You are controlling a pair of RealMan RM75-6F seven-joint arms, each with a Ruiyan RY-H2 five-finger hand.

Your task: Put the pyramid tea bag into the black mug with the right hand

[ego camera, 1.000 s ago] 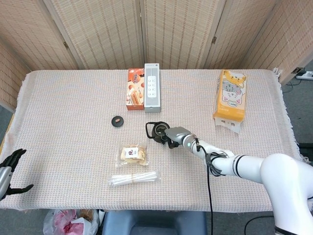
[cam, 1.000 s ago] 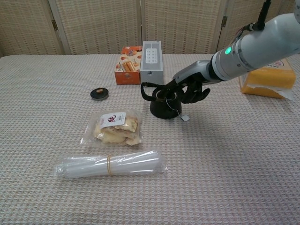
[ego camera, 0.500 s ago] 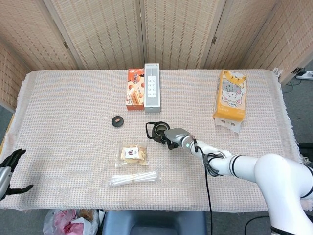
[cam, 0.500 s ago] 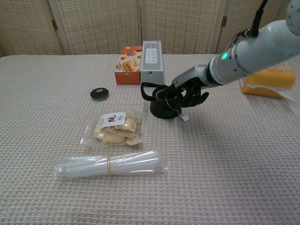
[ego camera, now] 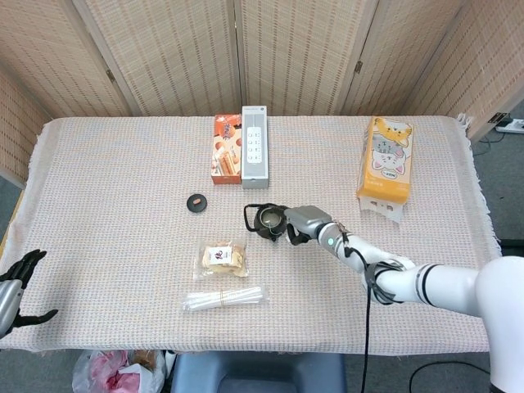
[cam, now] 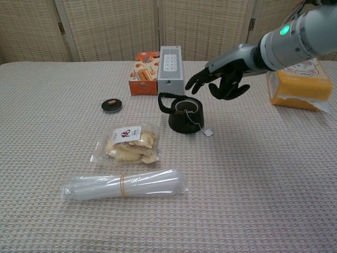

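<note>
The black mug (cam: 185,117) (ego camera: 267,220) stands mid-table with its handle pointing left. The pyramid tea bag (cam: 187,109) lies inside it, and its string runs over the rim to a small paper tag (cam: 208,133) on the cloth. My right hand (cam: 220,81) (ego camera: 300,224) hovers above and to the right of the mug, fingers spread, holding nothing. At the bottom left edge of the head view my left hand (ego camera: 18,282) hovers over the table's corner with its fingers apart and empty.
A snack packet (cam: 128,143) and a bundle of clear straws (cam: 124,185) lie in front of the mug. A small black lid (cam: 111,105) sits to its left. An orange box (cam: 144,78) and a white remote case (cam: 170,68) stand behind; a yellow tissue pack (cam: 300,87) lies far right.
My right hand has let go at the mug's rim, lifted up and to the right, and spread its fingers. The tea bag stays in the mug.
</note>
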